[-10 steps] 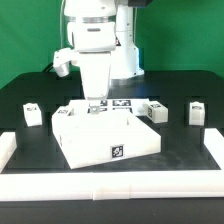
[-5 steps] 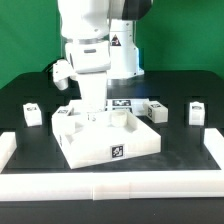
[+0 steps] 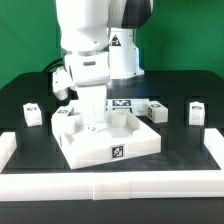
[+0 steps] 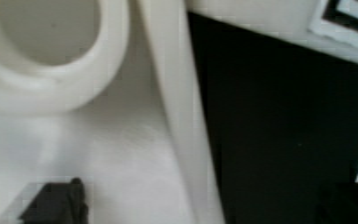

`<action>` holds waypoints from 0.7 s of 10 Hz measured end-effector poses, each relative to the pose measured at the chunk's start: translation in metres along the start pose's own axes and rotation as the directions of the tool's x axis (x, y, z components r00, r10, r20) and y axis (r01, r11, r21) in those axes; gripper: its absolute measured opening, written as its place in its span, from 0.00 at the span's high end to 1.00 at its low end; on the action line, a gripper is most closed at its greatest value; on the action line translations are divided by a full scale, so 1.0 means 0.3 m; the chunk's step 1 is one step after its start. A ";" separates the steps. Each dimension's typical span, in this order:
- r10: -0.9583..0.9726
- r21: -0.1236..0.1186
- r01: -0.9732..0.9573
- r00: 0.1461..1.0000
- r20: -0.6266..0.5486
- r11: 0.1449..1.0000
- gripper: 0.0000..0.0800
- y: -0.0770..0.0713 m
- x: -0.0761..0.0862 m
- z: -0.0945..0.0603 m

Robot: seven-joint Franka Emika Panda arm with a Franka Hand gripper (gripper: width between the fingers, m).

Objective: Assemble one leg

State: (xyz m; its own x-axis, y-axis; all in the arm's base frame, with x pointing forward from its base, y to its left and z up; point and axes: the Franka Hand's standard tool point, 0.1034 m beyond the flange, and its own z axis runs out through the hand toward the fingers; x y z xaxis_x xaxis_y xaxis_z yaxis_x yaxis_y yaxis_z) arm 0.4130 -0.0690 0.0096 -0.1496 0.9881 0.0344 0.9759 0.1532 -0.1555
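The two-finger gripper (image 3: 93, 122) is wide open; it hangs low over the large white square panel (image 3: 135, 140), near a round socket (image 4: 51, 45). The panel's front bears a black-and-white tag (image 3: 117, 151). One small chunky white plastic leg (image 3: 157, 110) stands just beside the panel; a second leg (image 3: 32, 113) and a third leg (image 3: 196, 111) stand well apart from it.

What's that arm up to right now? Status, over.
Gripper down at the white panel, wide open. Leg loose at exterior view's left, untouched. Nothing seen in the way.
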 end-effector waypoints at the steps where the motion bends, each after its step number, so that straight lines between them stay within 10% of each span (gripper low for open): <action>1: 0.002 -0.001 -0.002 1.000 0.000 1.000 0.19 -0.002 0.002 -0.001; 5: 0.016 -0.002 -0.016 1.000 0.001 1.000 0.49 -0.002 0.001 -0.002; 7: 0.017 -0.005 -0.017 1.000 0.001 1.000 0.89 0.001 0.001 -0.003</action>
State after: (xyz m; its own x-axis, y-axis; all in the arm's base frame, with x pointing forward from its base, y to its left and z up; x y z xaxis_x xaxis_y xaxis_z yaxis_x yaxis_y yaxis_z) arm 0.4135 -0.0687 0.0106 -0.1333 0.9906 0.0305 0.9790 0.1364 -0.1513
